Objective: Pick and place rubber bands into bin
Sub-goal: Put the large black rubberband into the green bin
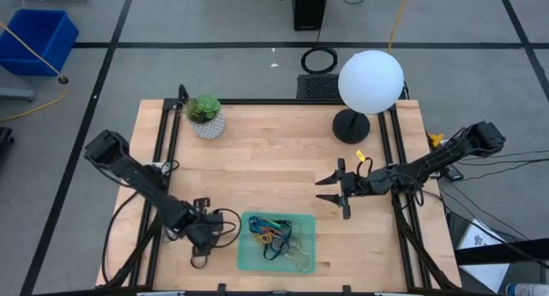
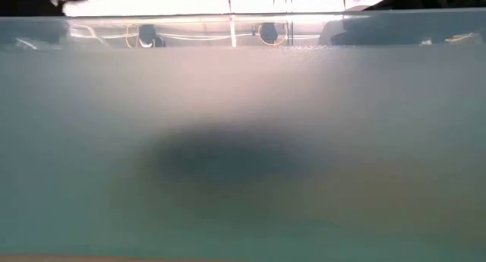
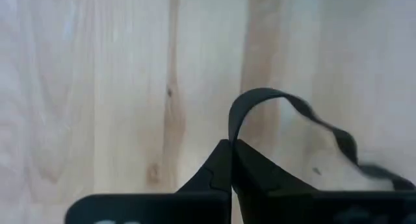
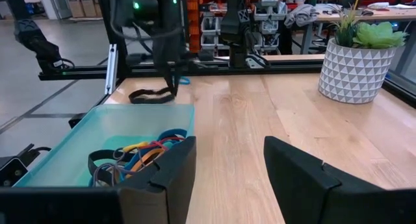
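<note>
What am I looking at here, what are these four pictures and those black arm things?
It's a robot with two arms at a wooden table. One picture looks straight down; one sits at table height, pressed against the green bin, so it shows mostly a blur; two come from cameras on the wrists. The left gripper, beside the bin, is shut on a black rubber band just above the wood. The right gripper waits open over the table's middle. The bin already holds colourful rubber bands. A potted plant and a white globe lamp stand at the far edge.
</note>
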Robot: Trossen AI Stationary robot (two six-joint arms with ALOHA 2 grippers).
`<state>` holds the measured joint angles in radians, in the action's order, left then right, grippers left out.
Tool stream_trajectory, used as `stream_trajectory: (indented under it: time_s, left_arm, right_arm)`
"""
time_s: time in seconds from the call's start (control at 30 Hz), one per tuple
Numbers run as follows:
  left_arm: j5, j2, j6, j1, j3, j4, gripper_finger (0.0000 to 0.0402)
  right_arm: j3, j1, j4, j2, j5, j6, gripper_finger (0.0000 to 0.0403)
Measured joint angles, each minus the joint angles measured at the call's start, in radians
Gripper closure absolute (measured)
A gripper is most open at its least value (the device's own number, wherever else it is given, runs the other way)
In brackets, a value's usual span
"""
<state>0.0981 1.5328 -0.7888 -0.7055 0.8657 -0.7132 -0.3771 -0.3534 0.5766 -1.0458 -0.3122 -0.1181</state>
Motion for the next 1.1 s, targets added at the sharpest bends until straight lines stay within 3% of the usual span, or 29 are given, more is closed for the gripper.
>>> stream_trajectory:
  time_s: [0.37,0.53,0.77,1.1]
  left_arm:
    - [0.237,-0.189,0.145,0.003,0.156,0.034,0.0393]
    - [0.348,-0.241,0.233,0.023,0.229,0.177,0.0392]
    - [0.301,-0.243,0.444,0.088,0.299,0.423,0.0384]
    - [0.121,-0.13,0.532,0.198,0.411,0.335,0.0396]
  right_arm:
    - [0.0,0.0,0.003,0.0,0.0,0.0,0.0228]
    - [0.0,0.0,0.002,0.0,0.0,0.0,0.0225]
    - [0.0,0.0,0.003,0.0,0.0,0.0,0.0229]
    - [0.0,0.0,0.002,0.0,0.0,0.008,0.0229]
